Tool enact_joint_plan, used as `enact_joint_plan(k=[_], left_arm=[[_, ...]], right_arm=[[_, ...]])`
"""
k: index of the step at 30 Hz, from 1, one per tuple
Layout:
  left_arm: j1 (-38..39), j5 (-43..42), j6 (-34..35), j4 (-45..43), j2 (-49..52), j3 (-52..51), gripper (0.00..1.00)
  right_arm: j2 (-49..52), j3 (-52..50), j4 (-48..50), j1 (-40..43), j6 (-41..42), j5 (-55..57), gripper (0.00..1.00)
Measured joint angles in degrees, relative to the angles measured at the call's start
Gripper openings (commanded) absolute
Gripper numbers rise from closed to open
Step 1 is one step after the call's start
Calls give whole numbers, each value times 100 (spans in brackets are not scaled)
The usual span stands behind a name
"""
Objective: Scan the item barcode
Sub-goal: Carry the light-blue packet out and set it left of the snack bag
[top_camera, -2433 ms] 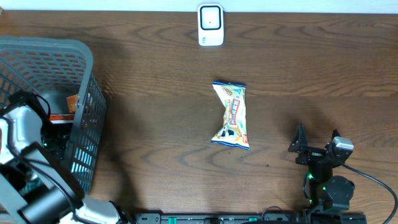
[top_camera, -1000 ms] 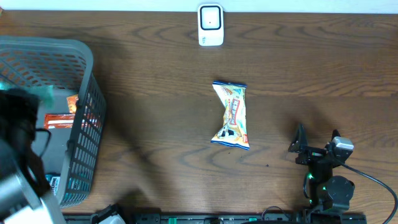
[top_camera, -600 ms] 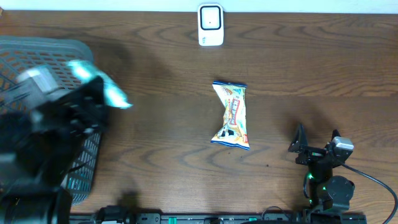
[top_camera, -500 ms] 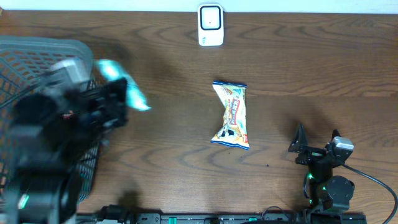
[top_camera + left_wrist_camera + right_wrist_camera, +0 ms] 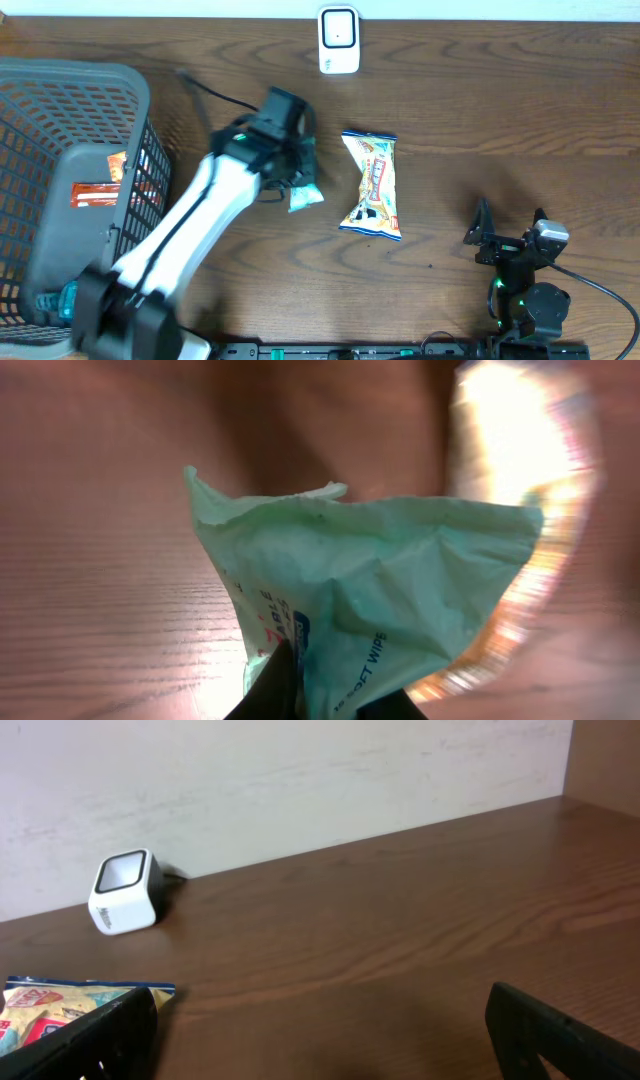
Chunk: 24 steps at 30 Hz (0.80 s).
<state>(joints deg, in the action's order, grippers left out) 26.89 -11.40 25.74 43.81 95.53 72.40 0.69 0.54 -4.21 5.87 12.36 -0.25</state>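
On the far left is the grey basket (image 5: 140, 90), with a few packs lying in it. My left gripper (image 5: 293, 178) is out over the middle of the table. Its jaws are squeezed tight on one end of a soft green wipes pack (image 5: 307, 196), so the rest of the pack sticks out loose. I think that leaves its sides free to turn to the scanner. I cannot see a barcode from here.

Just beside the pack, on its right, a snack bag (image 5: 372, 185) lies flat on the wood. The white scanner (image 5: 338, 40) stands at the back edge, apart from the pack, and I judge the pack goes down on the table beside the snack bag next.

My right gripper (image 5: 510, 235) sits at the front right, jaws wide apart and holding nothing, out of the way.
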Motion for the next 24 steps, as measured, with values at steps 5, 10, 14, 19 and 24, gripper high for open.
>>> enact_joint_plan(k=[5, 10, 14, 19, 24], left_arm=[[186, 74, 195, -173, 970, -2, 7], [393, 92, 299, -398, 1196, -2, 13], [601, 160, 332, -487, 1182, -2, 76], [542, 527, 446, 168, 1128, 173, 89], [293, 876, 289, 942, 723, 1113, 98]], right_arm=[[0, 0, 0, 0, 0, 0, 99], [0, 0, 0, 0, 0, 0, 99], [0, 0, 0, 0, 0, 0, 99], [0, 0, 0, 0, 0, 0, 99], [0, -2, 0, 0, 0, 0, 99]])
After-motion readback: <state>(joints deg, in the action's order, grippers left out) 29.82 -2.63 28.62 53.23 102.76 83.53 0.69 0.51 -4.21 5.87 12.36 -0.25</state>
